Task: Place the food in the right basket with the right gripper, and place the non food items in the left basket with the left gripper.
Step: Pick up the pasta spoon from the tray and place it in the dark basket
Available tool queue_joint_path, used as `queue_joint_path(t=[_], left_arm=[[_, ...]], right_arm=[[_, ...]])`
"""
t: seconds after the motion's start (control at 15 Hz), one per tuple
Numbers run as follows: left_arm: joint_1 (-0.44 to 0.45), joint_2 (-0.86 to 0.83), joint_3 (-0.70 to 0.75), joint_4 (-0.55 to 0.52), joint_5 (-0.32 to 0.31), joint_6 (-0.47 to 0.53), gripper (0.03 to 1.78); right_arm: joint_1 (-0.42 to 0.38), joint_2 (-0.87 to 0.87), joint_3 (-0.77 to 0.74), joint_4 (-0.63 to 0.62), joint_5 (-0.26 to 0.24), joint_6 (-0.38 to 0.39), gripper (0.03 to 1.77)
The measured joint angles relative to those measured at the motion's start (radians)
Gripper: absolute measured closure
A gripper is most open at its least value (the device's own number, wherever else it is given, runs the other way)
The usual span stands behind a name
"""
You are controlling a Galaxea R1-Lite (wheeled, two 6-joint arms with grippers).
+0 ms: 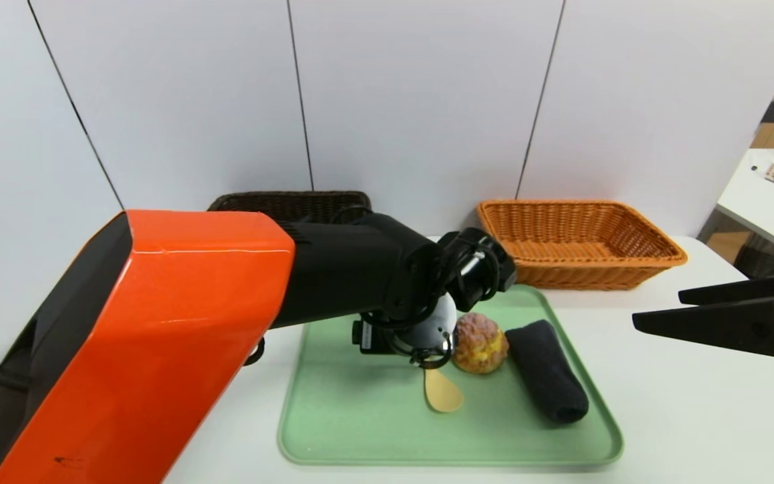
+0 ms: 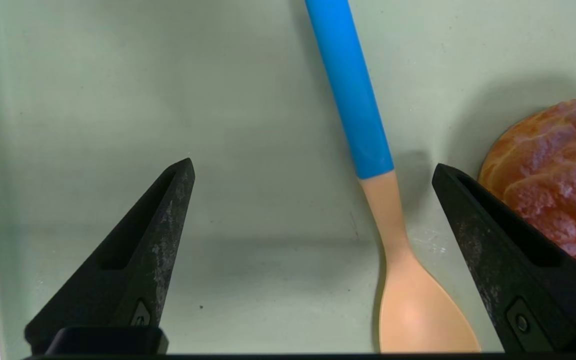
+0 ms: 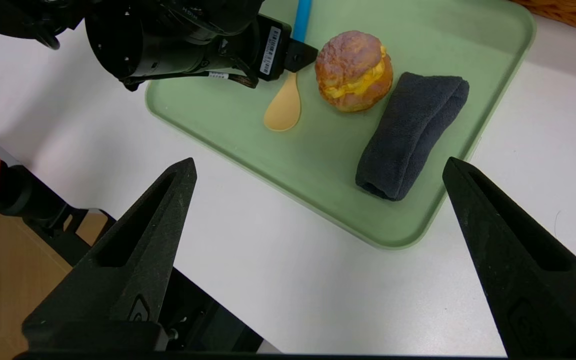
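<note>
A spoon [image 2: 350, 90] with a blue handle and a peach bowl [image 1: 443, 393] lies on the green tray [image 1: 360, 417]. My left gripper [image 2: 313, 165] hangs low over the tray, open. The spoon's neck lies between its fingers, closer to the one beside the bun. Just right of the spoon sits a golden cream-filled bun [image 1: 480, 343], and a rolled dark towel [image 1: 548, 380] lies beside it. My right gripper [image 1: 657, 309] hovers open above the table to the right of the tray, holding nothing. The dark brown left basket [image 1: 293, 202] and the orange right basket [image 1: 575, 235] stand behind the tray.
My orange and black left arm [image 1: 212, 323] crosses the left half of the head view and hides part of the left basket and the spoon's handle. White wall panels rise close behind the baskets. A second table [image 1: 770, 202] with a box stands at the far right.
</note>
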Motion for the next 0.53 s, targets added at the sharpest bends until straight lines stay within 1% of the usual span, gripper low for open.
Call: queue_joint_path(t=[0.53], left_arm=[[0.002, 0.015, 0.000, -0.006, -0.014, -0.002, 0.12]], right_arm=[[0.000, 0.000, 0.001, 0.000, -0.001, 0.000, 0.10]])
